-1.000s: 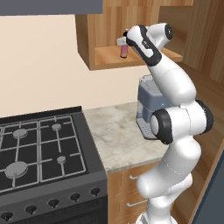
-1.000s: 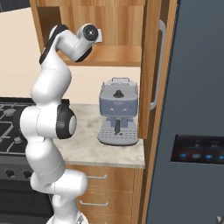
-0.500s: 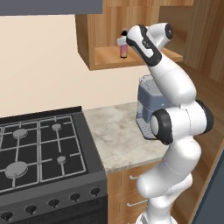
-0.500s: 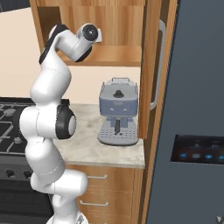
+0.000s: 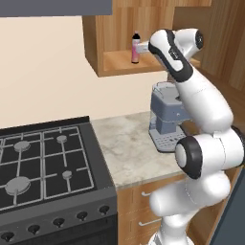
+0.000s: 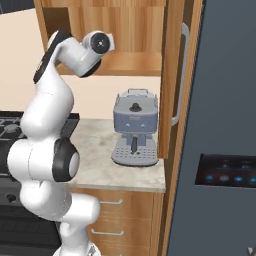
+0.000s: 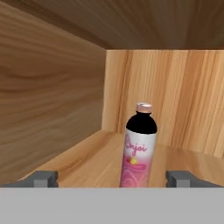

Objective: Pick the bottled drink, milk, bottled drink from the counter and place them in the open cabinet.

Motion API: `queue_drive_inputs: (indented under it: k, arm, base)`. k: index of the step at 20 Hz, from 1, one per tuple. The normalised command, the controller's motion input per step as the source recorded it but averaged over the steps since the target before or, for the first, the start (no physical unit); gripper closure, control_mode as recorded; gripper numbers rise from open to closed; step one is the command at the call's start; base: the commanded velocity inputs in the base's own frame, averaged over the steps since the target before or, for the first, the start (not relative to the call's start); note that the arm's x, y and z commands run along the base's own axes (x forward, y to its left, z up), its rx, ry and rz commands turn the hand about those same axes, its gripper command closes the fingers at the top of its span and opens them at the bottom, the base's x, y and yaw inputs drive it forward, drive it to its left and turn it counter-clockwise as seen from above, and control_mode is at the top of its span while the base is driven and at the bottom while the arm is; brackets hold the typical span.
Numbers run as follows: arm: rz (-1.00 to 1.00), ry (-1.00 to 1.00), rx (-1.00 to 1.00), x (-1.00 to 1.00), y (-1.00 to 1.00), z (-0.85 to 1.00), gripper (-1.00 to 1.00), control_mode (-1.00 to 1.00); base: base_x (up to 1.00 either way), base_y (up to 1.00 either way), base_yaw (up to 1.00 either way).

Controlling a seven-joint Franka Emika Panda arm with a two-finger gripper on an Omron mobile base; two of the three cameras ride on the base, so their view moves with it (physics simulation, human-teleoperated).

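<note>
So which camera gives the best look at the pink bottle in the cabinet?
The hand view: the pink bottled drink stands upright, close up, label readable, beyond the open gripper's tips. The left base view shows it small on the cabinet shelf; in the right base view the arm hides it.

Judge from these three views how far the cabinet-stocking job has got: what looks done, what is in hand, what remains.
Done: the pink-labelled bottled drink stands upright on the open cabinet's shelf. In hand: nothing; the gripper is open, its fingers apart in front of the bottle, not touching it. Left: the milk and the second bottled drink; the counter shows a coffee machine here.
</note>
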Motion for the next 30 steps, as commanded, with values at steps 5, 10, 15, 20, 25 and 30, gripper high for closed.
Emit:
queue_drive_inputs:
  k: [5, 10, 15, 20, 25, 30]
  arm:
    - [0.00, -0.03, -0.01, -1.00, -0.17, -0.27, -1.00, -1.00]
    - [0.00, 0.00, -0.09, -1.00, -0.04, -0.55, -1.00, -1.00]
    - [0.00, 0.00, -0.25, -1.00, 0.09, -0.64, -1.00, -1.00]
    - [0.04, -0.25, -0.17, -0.86, 0.13, -0.13, -1.00, -1.00]
    - [0.00, 0.00, -0.03, 0.00, 0.05, -0.02, -1.00, -1.00]
    - [0.00, 0.00, 0.00, 0.00, 0.00, 0.00, -1.00, 1.00]
  base:
    - [0.00, 0.00, 0.00]
    - [0.00, 0.00, 0.00]
    - [0.00, 0.00, 0.00]
    - [0.00, 0.00, 0.00]
    - [0.00, 0.00, 0.00]
    - [-0.12, 0.00, -0.02]
